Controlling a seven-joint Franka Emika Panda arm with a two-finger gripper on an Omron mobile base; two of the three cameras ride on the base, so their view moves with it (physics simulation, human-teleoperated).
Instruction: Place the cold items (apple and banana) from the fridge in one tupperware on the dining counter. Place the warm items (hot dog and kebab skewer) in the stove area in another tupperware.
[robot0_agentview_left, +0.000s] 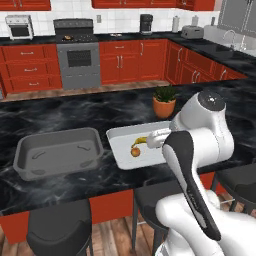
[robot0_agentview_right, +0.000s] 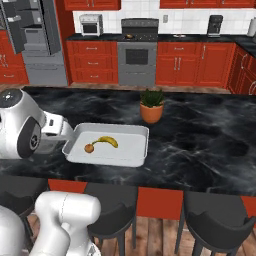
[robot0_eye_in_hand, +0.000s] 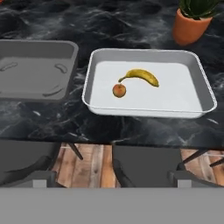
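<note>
Already the apple (robot0_eye_in_hand: 119, 90) and banana (robot0_eye_in_hand: 141, 76) lie in the white tupperware (robot0_eye_in_hand: 144, 107), the grey tupperware (robot0_eye_in_hand: 26, 94) waits empty for the warm items, and the hand is open, holding nothing.

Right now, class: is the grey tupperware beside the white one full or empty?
Empty. The grey tupperware shows only its bare moulded floor, while the apple and banana lie in the white tupperware.

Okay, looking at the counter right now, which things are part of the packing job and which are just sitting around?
Part of the job:
- apple and banana, both in the white tupperware
- grey tupperware, nothing in it yet
- stove at the back

Just sitting around:
- potted plant
- toaster oven
- coffee maker
- stools
</note>
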